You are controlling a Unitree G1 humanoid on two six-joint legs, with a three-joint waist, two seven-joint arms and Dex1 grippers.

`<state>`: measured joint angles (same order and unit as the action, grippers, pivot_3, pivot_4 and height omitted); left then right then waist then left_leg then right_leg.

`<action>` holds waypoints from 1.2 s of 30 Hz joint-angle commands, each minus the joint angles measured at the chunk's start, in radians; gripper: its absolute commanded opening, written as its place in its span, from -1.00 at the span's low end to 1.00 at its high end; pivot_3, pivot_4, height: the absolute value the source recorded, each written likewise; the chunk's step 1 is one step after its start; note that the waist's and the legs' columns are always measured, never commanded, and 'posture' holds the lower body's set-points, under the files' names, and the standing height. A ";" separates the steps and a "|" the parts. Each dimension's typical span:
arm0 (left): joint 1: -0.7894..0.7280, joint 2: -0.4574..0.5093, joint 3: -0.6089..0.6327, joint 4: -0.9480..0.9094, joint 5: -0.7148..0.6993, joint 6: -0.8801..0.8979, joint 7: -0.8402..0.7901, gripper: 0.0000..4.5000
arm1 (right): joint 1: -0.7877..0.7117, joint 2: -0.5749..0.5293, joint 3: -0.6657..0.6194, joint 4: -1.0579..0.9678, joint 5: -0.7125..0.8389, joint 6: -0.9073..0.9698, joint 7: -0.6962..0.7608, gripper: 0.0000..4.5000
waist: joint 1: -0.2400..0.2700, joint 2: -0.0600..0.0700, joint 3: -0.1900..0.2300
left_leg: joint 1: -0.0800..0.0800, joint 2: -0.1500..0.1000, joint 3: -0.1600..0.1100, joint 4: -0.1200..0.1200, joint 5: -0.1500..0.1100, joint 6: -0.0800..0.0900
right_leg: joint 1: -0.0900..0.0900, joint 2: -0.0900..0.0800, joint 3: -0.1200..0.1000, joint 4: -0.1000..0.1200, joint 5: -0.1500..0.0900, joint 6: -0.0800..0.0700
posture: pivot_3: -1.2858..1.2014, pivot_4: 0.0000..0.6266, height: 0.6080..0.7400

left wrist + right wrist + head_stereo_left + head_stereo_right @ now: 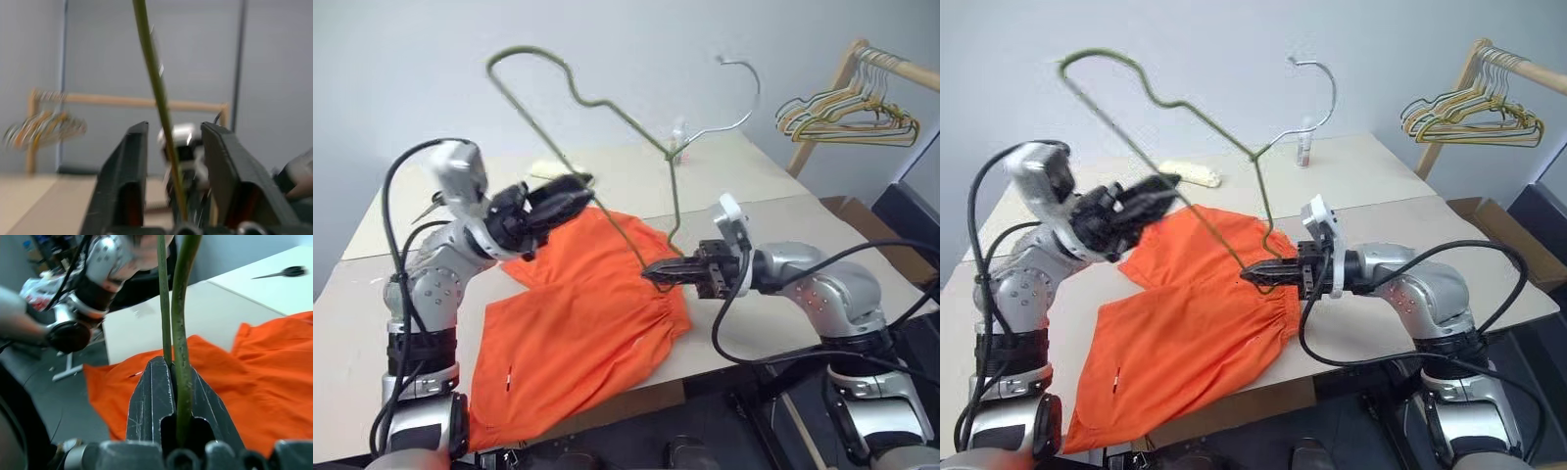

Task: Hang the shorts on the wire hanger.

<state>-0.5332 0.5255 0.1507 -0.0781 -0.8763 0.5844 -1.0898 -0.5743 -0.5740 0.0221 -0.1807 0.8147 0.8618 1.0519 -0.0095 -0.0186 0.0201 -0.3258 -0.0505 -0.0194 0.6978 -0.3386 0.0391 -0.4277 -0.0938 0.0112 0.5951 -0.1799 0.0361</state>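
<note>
From the head, the right gripper [658,273] reaches sideways, pinched tight on the wire hanger [607,103] just above the orange shorts [582,323] on the table [773,211]. The left gripper [570,196] points across, higher. Its wrist view shows fingers [128,181] apart, wire between them. The right wrist view shows wire clamped, shorts below.

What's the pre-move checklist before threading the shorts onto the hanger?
1. Right end effector shut on the hanger: ok, wire clamped between its fingers in the right wrist view.
2. Left end effector free of the wire: ok, fingers apart, wire running between them.
3. Hanger off the table: ok, held aloft over the shorts.
4. Shorts on hanger: not ok, still flat on the table.
5. Shorts gripped: not ok, neither end effector holds fabric.
6. Wire touching left fingers: cannot tell.
</note>
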 commanded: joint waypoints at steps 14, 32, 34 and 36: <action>0.176 0.201 -0.321 -0.026 0.624 -0.503 -0.126 0.99 | 0.560 -0.523 -0.285 0.015 0.128 0.258 0.189 -1.00 | 0.024 0.004 -0.002 | -0.011 -0.001 0.004 0.001 -0.003 0.005 | -0.011 -0.003 0.001 -0.001 0.000 0.000 | 0.02 -1.00 1.00; 0.187 0.217 -0.324 -0.076 0.651 -0.543 -0.157 0.99 | 0.423 -0.553 0.060 0.458 -0.104 0.310 0.350 -1.00 | 0.025 0.004 -0.001 | 0.004 0.008 0.015 0.012 -0.008 0.016 | 0.006 0.004 0.005 0.000 0.003 0.003 | 0.04 -1.00 1.00; 0.192 0.218 -0.326 -0.078 0.662 -0.545 -0.150 0.99 | 0.409 -0.547 0.074 0.468 -0.114 0.313 0.360 -1.00 | 0.029 0.005 -0.001 | 0.004 0.008 0.015 0.012 -0.009 0.016 | 0.006 0.003 0.005 0.000 0.003 0.003 | 0.05 -1.00 1.00; 0.195 0.219 -0.330 -0.075 0.672 -0.552 -0.148 0.99 | 0.388 -0.529 0.095 0.486 -0.131 0.313 0.356 -1.00 | 0.030 0.005 -0.001 | 0.004 0.008 0.015 0.012 -0.009 0.016 | 0.006 0.003 0.005 0.000 0.003 0.003 | 0.05 -1.00 1.00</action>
<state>-0.3346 0.7389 -0.1939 -0.1300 -0.1999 0.0413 -1.2465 -0.1604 -1.1118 0.1127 0.2961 0.6899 1.1717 1.3903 0.0200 -0.0141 0.0192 -0.3221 -0.0422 -0.0046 0.7095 -0.3474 0.0551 -0.4214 -0.0904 0.0162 0.5948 -0.1766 0.0393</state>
